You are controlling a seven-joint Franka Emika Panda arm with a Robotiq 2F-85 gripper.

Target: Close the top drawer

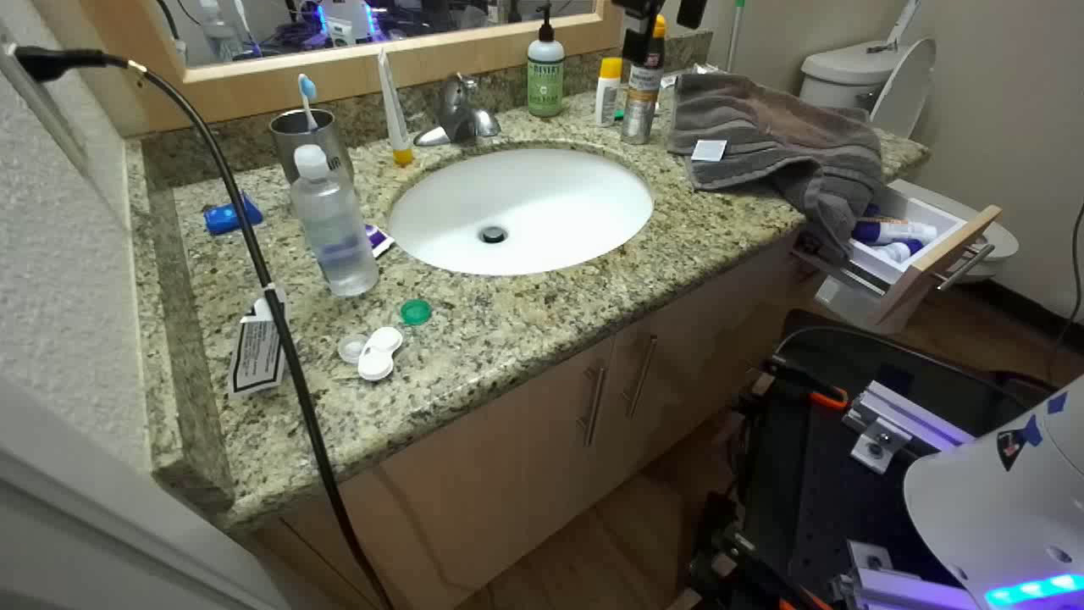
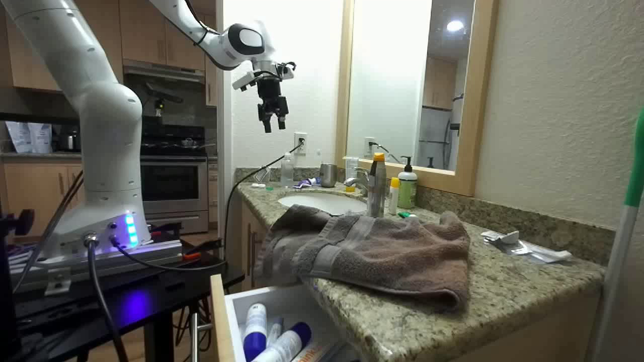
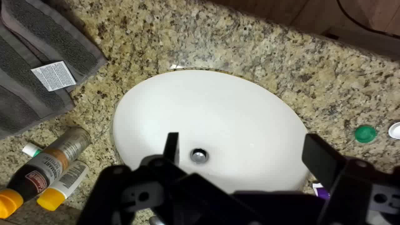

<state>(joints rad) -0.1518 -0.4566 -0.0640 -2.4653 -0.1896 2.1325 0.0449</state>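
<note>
Well apart

The black two-finger gripper (image 3: 242, 140), its fingers spread wide, hangs above the speckled stone counter (image 1: 508, 318). Lower, at right in an exterior view, the white wood-fronted drawer (image 1: 927, 264) stands pulled out near the front right corner.

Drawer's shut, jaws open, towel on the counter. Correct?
Not quite: the drawer stands pulled open, as both exterior views show. The jaws are open and the towel lies on the counter, as you said.
</note>
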